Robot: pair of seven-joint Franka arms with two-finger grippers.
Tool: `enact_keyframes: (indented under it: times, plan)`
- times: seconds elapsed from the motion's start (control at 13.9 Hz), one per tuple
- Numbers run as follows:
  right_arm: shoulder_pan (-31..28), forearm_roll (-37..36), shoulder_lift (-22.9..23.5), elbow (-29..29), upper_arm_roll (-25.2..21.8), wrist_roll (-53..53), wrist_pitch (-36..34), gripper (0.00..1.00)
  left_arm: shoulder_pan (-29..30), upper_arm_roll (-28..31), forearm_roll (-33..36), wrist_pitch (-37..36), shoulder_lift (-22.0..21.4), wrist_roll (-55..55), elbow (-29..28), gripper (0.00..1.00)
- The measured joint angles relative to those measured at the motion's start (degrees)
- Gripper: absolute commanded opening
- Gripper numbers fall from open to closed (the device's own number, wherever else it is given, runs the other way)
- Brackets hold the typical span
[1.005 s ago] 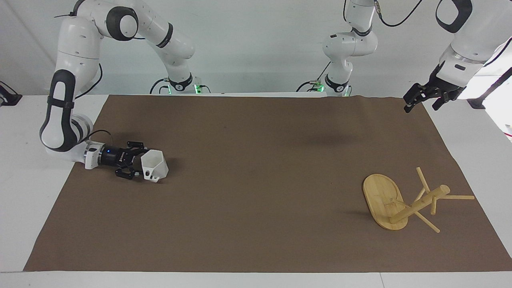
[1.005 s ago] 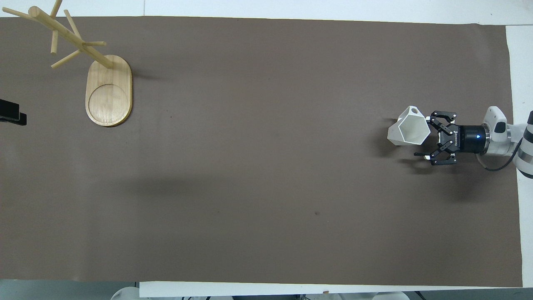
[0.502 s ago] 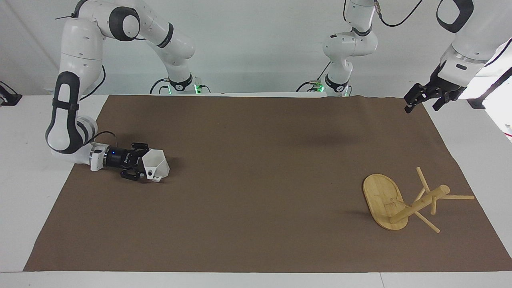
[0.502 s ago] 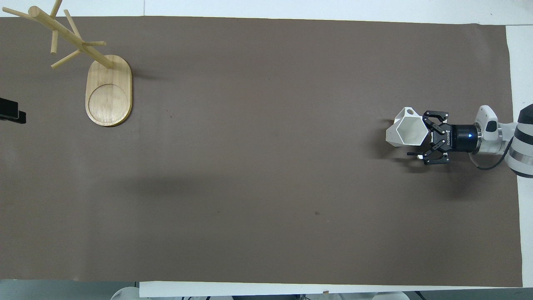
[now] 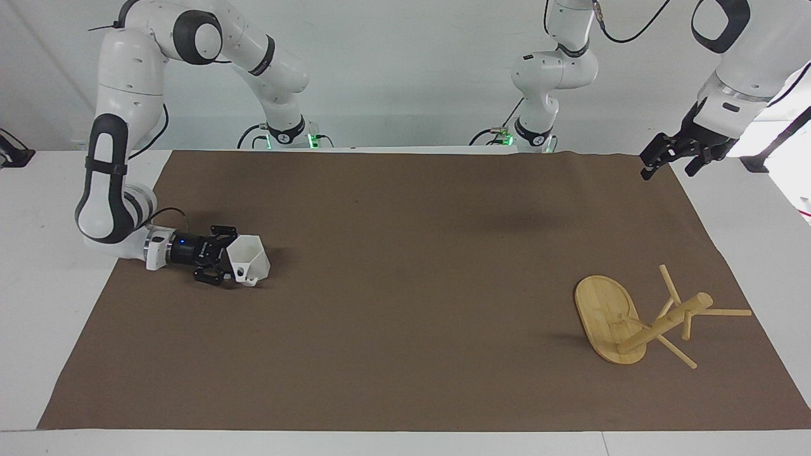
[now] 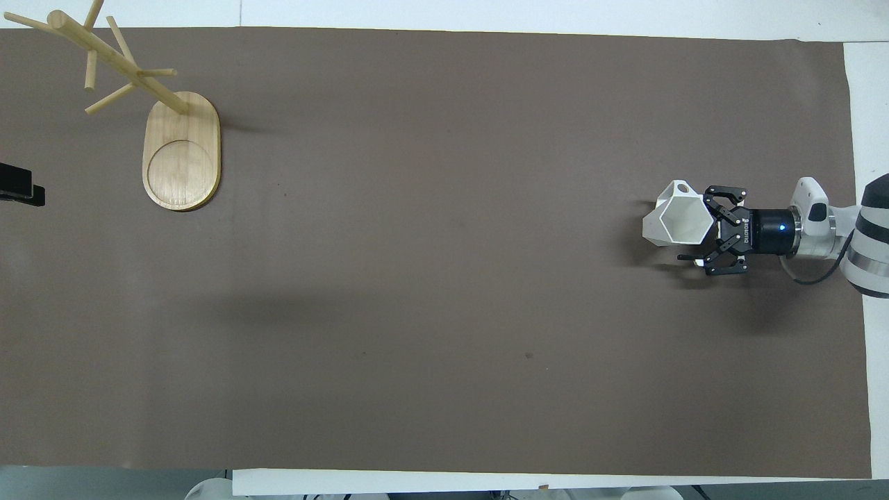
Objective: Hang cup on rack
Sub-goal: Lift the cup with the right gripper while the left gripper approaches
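A: Cup (image 5: 248, 258) first: where is it?

B: Middle left of the facing view, middle right of the overhead view, at the right arm's end of the desk (image 5: 405, 354). It looks to rest low on the brown mat (image 5: 380, 266), mouth tipped up toward the overhead camera, handle on the side turned away from the robots.

A: Does anything have hold of it?

B: The right gripper (image 5: 218, 265) lies almost level along the mat and meets the cup's rim. Its fingers are spread wide; one is at the rim, the other sticks out free beside the cup. I can't tell whether the rim is actually pinched, so I would not call it a firm grasp.

A: And the rack (image 5: 640, 320)?

B: Lower right of the facing view, upper left of the overhead one, well apart from the cup. It stands on its oval base, every peg bare.

A: The other arm?

B: The left gripper (image 5: 673, 154) waits in the air at the upper right of the facing view, fingers parted, holding nothing.

A: So progress?

B: Early, I judge. The reach is made; securing the grip, lifting, carrying across and hooking the handle all remain.
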Motion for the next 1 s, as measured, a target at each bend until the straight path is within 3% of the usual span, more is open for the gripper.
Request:
enact_keyframes:
  times: [1.0]
  plan:
    - [1.8, 3.1, -1.1, -4.1, 1.4, -2.7, -0.7, 0.99, 0.0, 0.0, 0.0, 0.3, 0.0, 0.0, -0.4, 1.0]
